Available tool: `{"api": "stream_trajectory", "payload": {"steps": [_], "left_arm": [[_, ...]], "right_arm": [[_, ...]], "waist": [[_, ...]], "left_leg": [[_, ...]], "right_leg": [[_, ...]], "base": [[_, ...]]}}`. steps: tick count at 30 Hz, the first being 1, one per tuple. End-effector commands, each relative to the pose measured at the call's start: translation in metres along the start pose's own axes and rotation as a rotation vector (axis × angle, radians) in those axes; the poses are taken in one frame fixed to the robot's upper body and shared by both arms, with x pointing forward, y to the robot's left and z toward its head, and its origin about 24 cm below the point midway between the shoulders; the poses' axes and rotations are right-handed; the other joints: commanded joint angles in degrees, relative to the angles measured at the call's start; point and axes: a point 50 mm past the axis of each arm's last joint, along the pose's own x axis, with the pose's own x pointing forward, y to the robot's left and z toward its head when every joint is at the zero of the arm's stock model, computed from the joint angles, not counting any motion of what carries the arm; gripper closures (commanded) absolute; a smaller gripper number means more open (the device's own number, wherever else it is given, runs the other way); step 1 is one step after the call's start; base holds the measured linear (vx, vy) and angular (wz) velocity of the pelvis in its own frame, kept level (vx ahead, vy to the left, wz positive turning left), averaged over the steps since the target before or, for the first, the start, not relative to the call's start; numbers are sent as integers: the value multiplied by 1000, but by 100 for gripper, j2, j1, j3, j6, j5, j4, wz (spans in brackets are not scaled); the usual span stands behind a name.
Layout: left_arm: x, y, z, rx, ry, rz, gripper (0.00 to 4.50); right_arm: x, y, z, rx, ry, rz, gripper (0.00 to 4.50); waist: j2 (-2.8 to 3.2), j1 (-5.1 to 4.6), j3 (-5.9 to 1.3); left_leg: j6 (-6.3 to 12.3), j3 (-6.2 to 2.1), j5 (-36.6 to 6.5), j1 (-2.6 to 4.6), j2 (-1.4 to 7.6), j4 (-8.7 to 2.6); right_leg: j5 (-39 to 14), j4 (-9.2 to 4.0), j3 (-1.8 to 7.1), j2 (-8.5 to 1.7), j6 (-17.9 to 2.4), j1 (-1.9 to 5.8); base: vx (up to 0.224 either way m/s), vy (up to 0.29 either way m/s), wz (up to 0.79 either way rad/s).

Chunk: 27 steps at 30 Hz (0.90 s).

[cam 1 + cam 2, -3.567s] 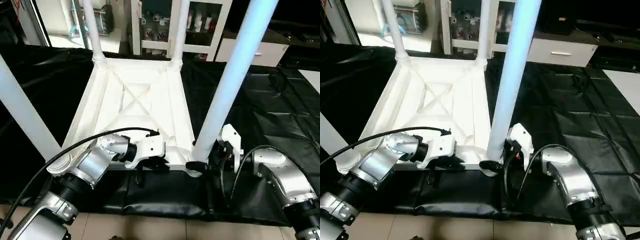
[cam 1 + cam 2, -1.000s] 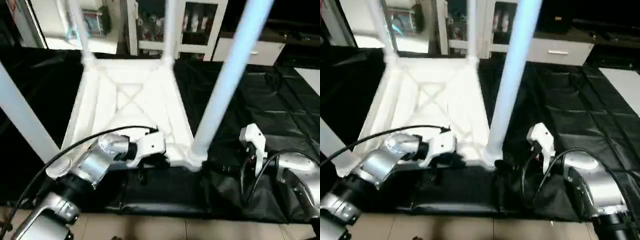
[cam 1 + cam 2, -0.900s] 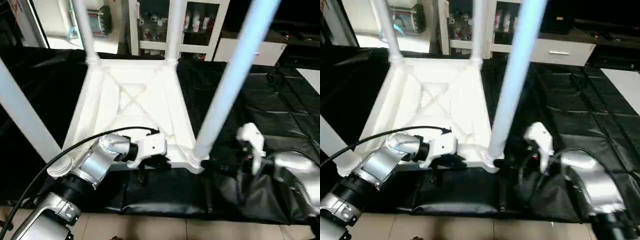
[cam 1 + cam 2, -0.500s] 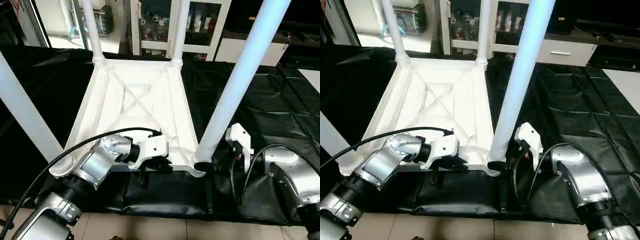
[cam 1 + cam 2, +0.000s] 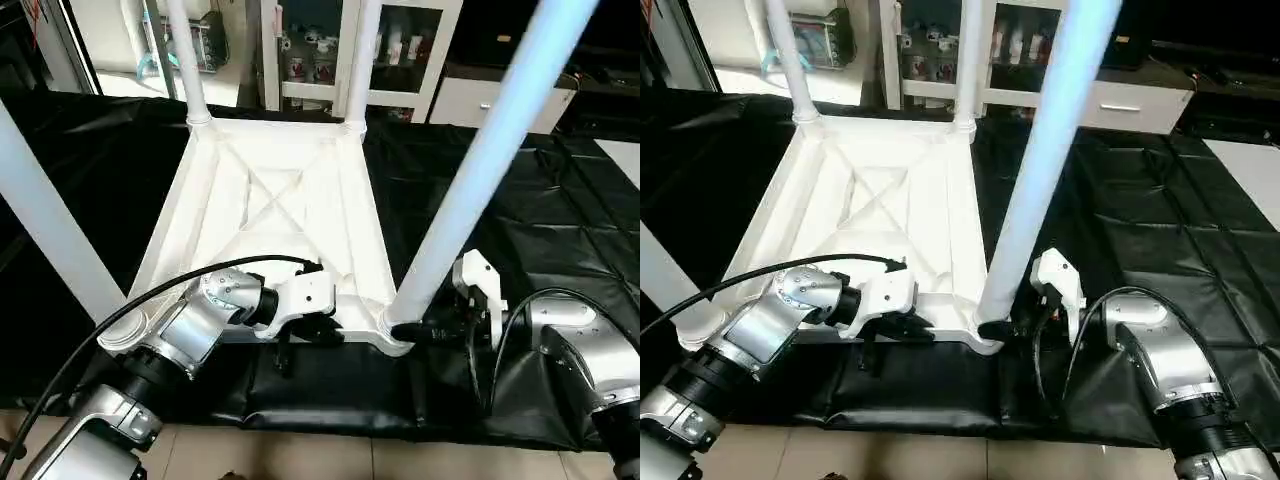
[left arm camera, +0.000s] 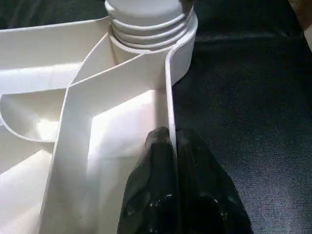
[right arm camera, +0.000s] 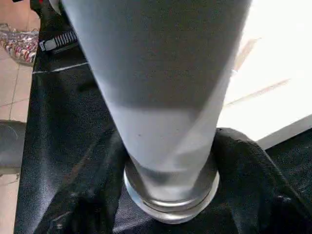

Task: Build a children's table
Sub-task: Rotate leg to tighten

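Upturned on the black mat (image 5: 560, 200), the table top (image 5: 270, 210), seemingly light, stiff and slick, is pinched at its near rim by the left gripper (image 6: 173, 146), while the right gripper (image 5: 408, 330) brackets the near-right leg (image 5: 480, 170) at its base, the firmest hold.

Right gripper (image 5: 412, 330) back around near-right leg (image 5: 470, 180) base.
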Motion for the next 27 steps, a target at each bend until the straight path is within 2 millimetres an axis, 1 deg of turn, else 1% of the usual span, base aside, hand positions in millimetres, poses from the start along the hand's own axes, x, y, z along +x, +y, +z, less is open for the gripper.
{"api": "stream_trajectory", "payload": {"steps": [1, 2, 6, 8, 9, 10, 12, 13, 14, 15, 16, 17, 18, 19, 20, 21, 22, 23, 24, 25, 26, 27], "left_arm": [[9, -7, 4, 31, 0, -60, 450], [9, -8, 4, 31, 2, -63, 450], [9, -8, 4, 30, 5, -67, 450], [10, -7, 3, 26, 10, -59, 450], [10, -7, 3, 26, 10, -58, 450], [11, -3, 2, 9, 24, -24, 450], [13, 1, 3, -11, 22, 17, 450], [13, 1, 3, -11, 22, 17, 450], [15, 6, 4, -38, 18, 62, 450], [20, 18, 6, -91, 25, 186, 450], [23, 26, 7, -128, 28, 271, 450], [24, 31, 8, -149, 31, 323, 450], [25, 33, 9, -169, 29, 349, 450], [28, 45, 12, -271, 23, 478, 450], [30, 49, 15, -299, 19, 519, 450], [32, 53, 17, -326, 14, 573, 450], [33, 56, 19, -335, 11, 602, 450], [34, 58, 21, -328, 13, 630, 450], [38, 62, 25, -315, 15, 674, 450], [38, 62, 26, -313, 13, 680, 450], [40, 64, 28, -322, 3, 698, 450], [42, 65, 30, -329, -6, 715, 450]], "right_arm": [[0, 0, 4, -7, -18, 32, 212], [1, 1, 4, -9, -18, 36, 225], [1, 2, 1, -6, -11, 47, 237], [2, 1, -2, 2, -10, 28, 237], [3, 1, -2, 2, -10, 26, 238], [6, -1, -6, 18, -18, -25, 239], [9, -6, -10, 49, -21, -95, 241], [9, -6, -10, 49, -21, -95, 241], [11, -8, -15, 71, -6, -133, 241], [17, -12, -27, 114, 48, -238, 241], [20, -12, -33, 140, 73, -284, 241], [23, -13, -36, 155, 87, -310, 241], [24, -13, -37, 161, 90, -332, 242], [34, -17, -41, 197, 108, -457, 245], [38, -19, -43, 210, 114, -525, 245], [43, -23, -43, 235, 112, -616, 246], [46, -25, -44, 250, 111, -669, 246], [50, -27, -43, 269, 96, -726, 247], [60, -29, -41, 309, 72, -814, 248], [62, -29, -41, 318, 69, -825, 248], [68, -30, -39, 330, 58, -855, 248], [73, -30, -35, 323, 48, -869, 248]], "waist": [[-79, -15, -330], [-80, -15, -330], [-86, -13, -332], [-101, -13, -333], [-96, -14, -333], [-94, -17, -333], [-86, -31, -315], [-87, -52, -304], [-91, -54, -302], [-86, -97, -262], [-91, -119, -251], [-112, -172, -238], [-126, -197, -235], [-114, -243, -237], [-114, -243, -237], [-120, -270, -245], [-118, -321, -265], [-77, -355, -290], [-70, -385, -291], [-62, -399, -283], [-38, -411, -295], [-54, -422, -288]], "left_leg": [[513, -48, -879, 62, 209, -382], [516, -46, -882, 64, 208, -379], [512, -47, -873, 62, 208, -375], [518, -47, -870, 60, 210, -373], [516, -48, -879, 57, 207, -374], [509, -47, -880, 58, 209, -373], [452, -49, -1001, 58, 203, -390], [352, -56, -1192, 58, 201, -407], [294, -67, -1303, 61, 206, -417], [120, -75, -1740, 85, 201, -446], [53, -80, -1898, 101, 189, -447], [-66, -112, -2145, 106, 165, -455], [-100, -134, -2266, 112, 154, -450], [-108, -146, -2342, 130, 135, -436], [-108, -146, -2342, 130, 135, -436], [-121, -179, -2371, 144, 103, -424], [-137, -218, -2298, 79, 97, -450], [-101, -255, -2261, 57, 113, -477], [-68, -260, -2261, 43, 111, -480], [-48, -250, -2344, 71, 96, -472], [-40, -256, -2362, 79, 83, -474], [0, -247, -2404, 86, 93, -477]], "right_leg": [[-973, -305, 157, -224, -1429, 283], [-966, -305, 159, -223, -1432, 281], [-969, -301, 159, -222, -1429, 282], [-980, -301, 157, -228, -1428, 282], [-1006, -302, 157, -228, -1420, 283], [-1008, -300, 158, -228, -1418, 279], [-1192, -336, 155, -226, -1385, 265], [-1460, -368, 150, -223, -1313, 261], [-1604, -378, 145, -226, -1262, 265], [-2189, -451, 140, -216, -1082, 216], [-2419, -479, 132, -208, -1011, 192], [-2853, -521, 104, -204, -854, 193], [-3114, -546, 83, -214, -747, 193], [-3483, -625, 73, -225, -539, 161], [-3483, -625, 73, -225, -539, 161], [-3697, -665, 25, -224, -445, 165], [-3719, -669, 0, -249, -371, 220], [-3470, -669, -20, -252, -401, 266], [-3334, -664, -10, -251, -454, 239], [-3211, -686, -12, -233, -521, 199], [-3159, -681, -24, -223, -549, 210], [-3073, -692, -22, -224, -594, 209]], "base": [[0, 0, 0], [0, 0, 0], [0, 0, 0], [0, 0, 0], [0, 0, 0], [0, 0, 0], [0, 0, 0], [0, 0, 0], [0, 0, 0], [0, 0, 0], [-50, 11, -2], [-50, 11, -2], [-59, 16, -4], [-50, 16, -3], [-50, 16, -3], [0, 0, 0], [0, 0, 0], [0, 0, 0], [0, 0, 0], [0, 0, 0], [0, 0, 0], [0, 0, 0]]}}
